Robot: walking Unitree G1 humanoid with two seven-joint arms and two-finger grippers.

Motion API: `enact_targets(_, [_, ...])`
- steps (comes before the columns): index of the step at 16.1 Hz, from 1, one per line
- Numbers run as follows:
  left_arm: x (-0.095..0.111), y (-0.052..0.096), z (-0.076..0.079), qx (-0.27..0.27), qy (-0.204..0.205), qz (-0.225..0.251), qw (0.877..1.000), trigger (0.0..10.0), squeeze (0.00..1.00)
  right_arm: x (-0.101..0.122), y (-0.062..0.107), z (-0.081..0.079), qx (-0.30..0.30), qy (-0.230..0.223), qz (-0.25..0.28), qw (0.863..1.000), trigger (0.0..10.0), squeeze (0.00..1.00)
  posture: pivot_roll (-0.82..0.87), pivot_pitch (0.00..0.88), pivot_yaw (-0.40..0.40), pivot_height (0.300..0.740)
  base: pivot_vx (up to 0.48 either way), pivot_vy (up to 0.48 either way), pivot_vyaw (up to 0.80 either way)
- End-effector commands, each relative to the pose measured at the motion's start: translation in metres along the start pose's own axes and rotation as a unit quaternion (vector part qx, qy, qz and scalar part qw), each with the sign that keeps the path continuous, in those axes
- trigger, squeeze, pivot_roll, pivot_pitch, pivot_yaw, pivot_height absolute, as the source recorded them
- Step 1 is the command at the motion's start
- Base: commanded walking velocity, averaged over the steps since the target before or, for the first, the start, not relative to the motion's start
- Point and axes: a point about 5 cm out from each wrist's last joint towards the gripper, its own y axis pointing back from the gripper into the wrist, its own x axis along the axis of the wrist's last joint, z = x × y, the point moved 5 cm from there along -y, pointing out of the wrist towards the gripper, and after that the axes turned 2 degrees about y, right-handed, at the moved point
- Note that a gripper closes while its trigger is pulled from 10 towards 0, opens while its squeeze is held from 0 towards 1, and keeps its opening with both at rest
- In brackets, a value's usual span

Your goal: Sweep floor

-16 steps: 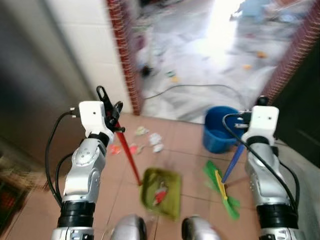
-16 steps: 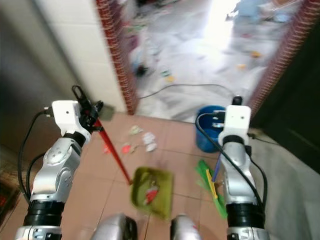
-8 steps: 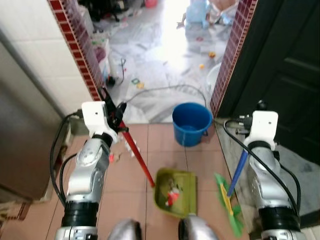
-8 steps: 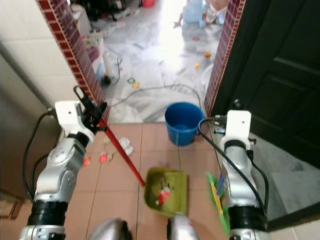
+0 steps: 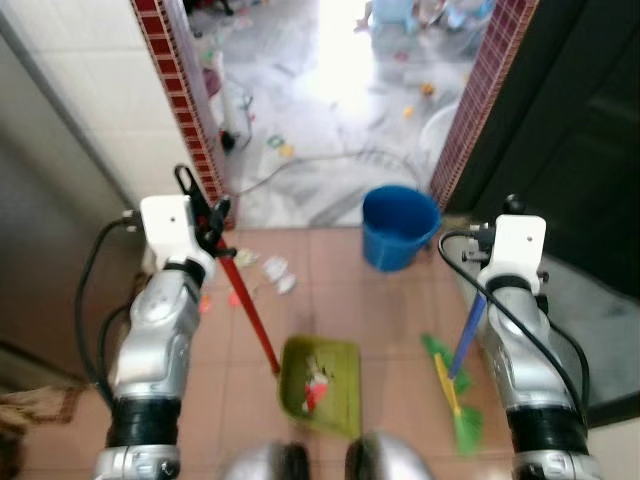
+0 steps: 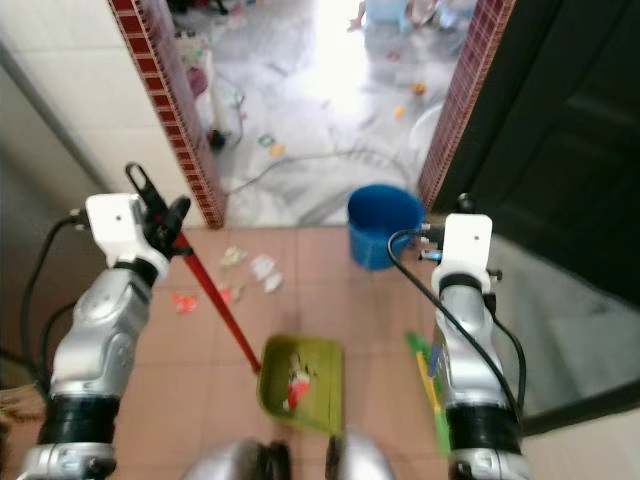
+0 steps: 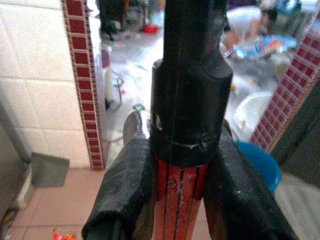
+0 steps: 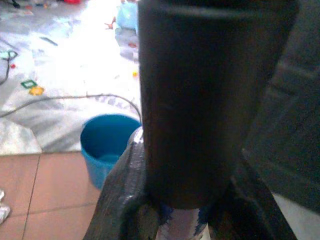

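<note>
The left hand (image 7: 182, 190) is clamped on the red dustpan handle (image 5: 247, 310), whose green dustpan (image 5: 320, 385) rests on the tiled floor (image 5: 390, 310) holding scraps. The right hand (image 8: 187, 220) grips the blue-handled broom (image 5: 455, 385), green bristles down beside the dustpan. A blue bucket (image 5: 400, 228) stands near the doorway.

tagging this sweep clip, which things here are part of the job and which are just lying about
Part of the job:
left gripper clamped on red dustpan handle
green dustpan
right gripper clamped on broom
paper scraps

Lying about:
blue bucket
cable
</note>
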Motion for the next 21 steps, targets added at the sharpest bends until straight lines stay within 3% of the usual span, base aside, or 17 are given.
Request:
enact_targets(1, [0.011, 0.001, 0.001, -0.001, 0.002, 0.021, 1.0, 10.0, 0.0, -0.003, 0.0, 0.0, -0.003, 0.001, -0.008, 1.0, 10.0, 0.0, -0.07, 0.089, 0.046, 0.74, 0.0, 0.0, -0.55])
enact_targets(5, [0.011, 0.002, 0.0, -0.004, 0.005, 0.027, 1.0, 10.0, 0.0, -0.004, 0.0, 0.0, -0.004, 0.001, -0.009, 1.0, 10.0, 0.0, -0.07, 0.09, 0.048, 0.74, 0.0, 0.0, -0.8])
enact_targets(7, [0.014, 0.002, -0.001, -0.001, -0.021, 0.033, 0.999, 10.0, 0.0, -0.004, -0.001, -0.001, -0.003, 0.0, -0.009, 1.0, 10.0, 0.0, -0.06, 0.093, 0.048, 0.74, 0.0, 0.0, -0.8])
enact_targets(10, [0.016, 0.002, -0.001, -0.006, -0.007, 0.035, 0.999, 10.0, 0.0, -0.004, -0.001, -0.002, -0.003, 0.0, -0.008, 1.0, 10.0, 0.0, -0.07, 0.092, 0.048, 0.74, 0.0, 0.0, -0.8])
enact_targets(14, [0.027, 0.004, -0.017, 0.037, -0.01, 0.054, 0.998, 10.0, 0.0, -0.008, 0.0, -0.001, -0.003, -0.002, -0.012, 1.0, 10.0, 0.0, -0.06, 0.09, 0.047, 0.74, 0.0, 0.0, -0.34])
enact_targets(15, [0.034, 0.004, -0.027, 0.06, -0.005, 0.065, 0.996, 10.0, 0.0, -0.008, 0.0, -0.002, -0.002, -0.002, -0.011, 1.0, 10.0, 0.0, -0.06, 0.09, 0.047, 0.74, 0.0, 0.0, 0.0])
enact_targets(19, [0.066, 0.002, -0.042, 0.095, 0.024, 0.109, 0.989, 10.0, 0.0, -0.009, -0.001, -0.002, 0.001, 0.002, -0.011, 1.0, 10.0, 0.0, -0.06, 0.096, 0.045, 0.74, 0.0, 0.0, 0.0])
enact_targets(21, [0.095, 0.002, -0.045, 0.108, 0.031, 0.152, 0.982, 10.0, 0.0, -0.009, -0.002, -0.002, 0.003, 0.004, -0.012, 1.0, 10.0, 0.0, -0.06, 0.096, 0.04, 0.74, 0.0, 0.0, 0.0])
